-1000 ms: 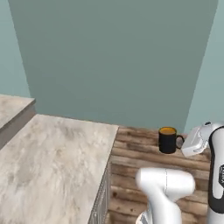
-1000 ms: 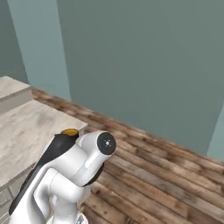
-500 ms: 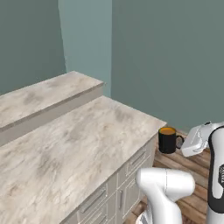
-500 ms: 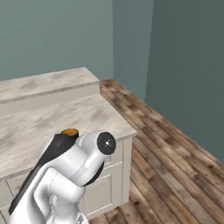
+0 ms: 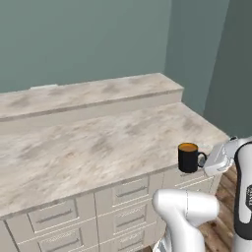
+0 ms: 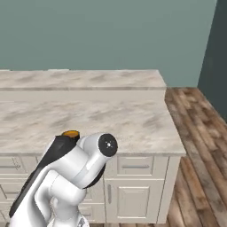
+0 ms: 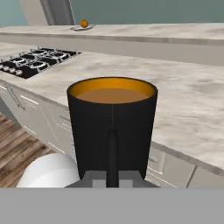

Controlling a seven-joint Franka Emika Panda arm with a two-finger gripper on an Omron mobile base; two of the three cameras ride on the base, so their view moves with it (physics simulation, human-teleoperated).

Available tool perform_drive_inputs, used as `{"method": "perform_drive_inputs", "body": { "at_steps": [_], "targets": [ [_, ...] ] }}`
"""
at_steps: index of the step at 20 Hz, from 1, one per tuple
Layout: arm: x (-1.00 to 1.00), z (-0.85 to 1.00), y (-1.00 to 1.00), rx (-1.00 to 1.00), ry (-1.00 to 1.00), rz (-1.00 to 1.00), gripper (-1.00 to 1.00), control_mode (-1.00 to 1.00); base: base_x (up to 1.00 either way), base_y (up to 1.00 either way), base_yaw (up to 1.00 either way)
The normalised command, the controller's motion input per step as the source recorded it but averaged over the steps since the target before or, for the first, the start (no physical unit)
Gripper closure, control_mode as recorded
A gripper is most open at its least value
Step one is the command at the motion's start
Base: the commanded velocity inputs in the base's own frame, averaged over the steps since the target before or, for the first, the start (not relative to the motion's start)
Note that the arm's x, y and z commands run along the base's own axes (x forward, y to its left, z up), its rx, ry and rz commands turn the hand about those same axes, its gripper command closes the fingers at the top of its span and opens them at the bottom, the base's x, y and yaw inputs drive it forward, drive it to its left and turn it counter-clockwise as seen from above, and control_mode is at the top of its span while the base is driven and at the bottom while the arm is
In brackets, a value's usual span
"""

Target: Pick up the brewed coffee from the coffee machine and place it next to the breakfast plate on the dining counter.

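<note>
Black mug of brewed coffee [image 5: 188, 157] held upright by its handle in the gripper [image 5: 209, 160] – above the near right edge of the dining counter [image 5: 98, 142]. Breakfast plate [image 7: 83, 26] sits far off, beyond the gas hob [image 7: 33, 60].

Teal walls [image 6: 111, 35] back white drawer cabinets [image 6: 133, 186] (silver handles); wood-plank floor [image 6: 199, 146] lies at three o'clock.

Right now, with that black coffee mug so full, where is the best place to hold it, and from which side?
The handle looks best. The mug stands upright, filled to just below the rim, so a level side approach at its handle keeps the coffee in. That is how the end effector appears to meet it, from the mug's right in the left base view. In the hand view the handle faces the camera, its grip point hidden.
</note>
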Motion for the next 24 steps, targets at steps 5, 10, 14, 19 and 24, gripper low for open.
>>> {"method": "perform_drive_inputs", "body": {
  "at_steps": [5, 10, 14, 19, 24],
  "targets": [
    [0.0, 0.0, 0.0, 0.0, 0.0, 0.0, 1.0, 1.0, -0.34, -0.88, 0.51],
    [0.0, 0.0, 0.0, 0.0, 0.0, 0.0, 1.0, 1.0, -0.04, -1.0, 0.28],
    [0.0, 0.0, 0.0, 0.0, 0.0, 0.0, 1.0, 1.0, 0.07, -1.0, 0.2],
    [0.0, 0.0, 0.0, 0.0, 0.0, 0.0, 1.0, 1.0, 0.16, -1.0, 0.2],
    [0.0, 0.0, 0.0, 0.0, 0.0, 0.0, 1.0, 1.0, 0.31, -1.0, 0.22]
  ]
}}
